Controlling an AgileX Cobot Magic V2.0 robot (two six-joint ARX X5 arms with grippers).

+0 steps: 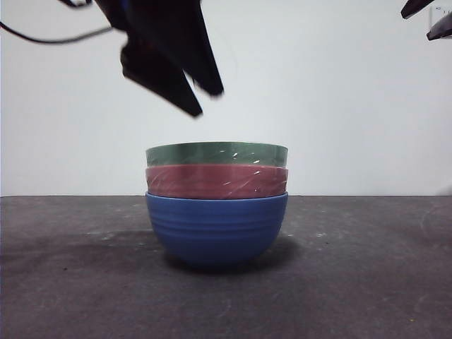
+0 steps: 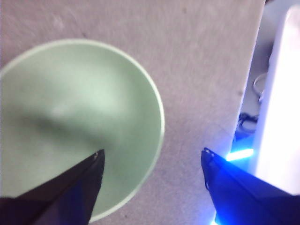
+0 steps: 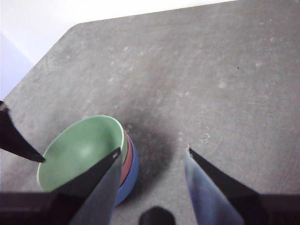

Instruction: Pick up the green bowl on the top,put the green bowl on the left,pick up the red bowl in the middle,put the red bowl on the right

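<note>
stack: green bowl (image 1: 216,153) is nested on top of red bowl (image 1: 216,181), which is nested in blue bowl (image 1: 216,229); stack is seen at table (image 1: 367,282) centre in the front view.
left gripper (image 1: 209,102): hovering above the stack, at about 11 o'clock from the green rim in the front view; nothing is touched.
left jaws: spread wide, nothing held.
key relation: in the left wrist view one jaw tip is over the green bowl's (image 2: 79,122) inside, the other over bare table outside the rim; the rim wall is thus straddled, the bowl lying below the jaws. A straight descent is judged enough to pinch the rim.
axis: bowl is round, so no long axis needs matching.
right gripper (image 3: 152,152): parked high, seen as a dark tip at 1 o'clock of the front view; jaws apart, empty.
nearer arm: left.
step: green bowl pick not yet made.
</note>
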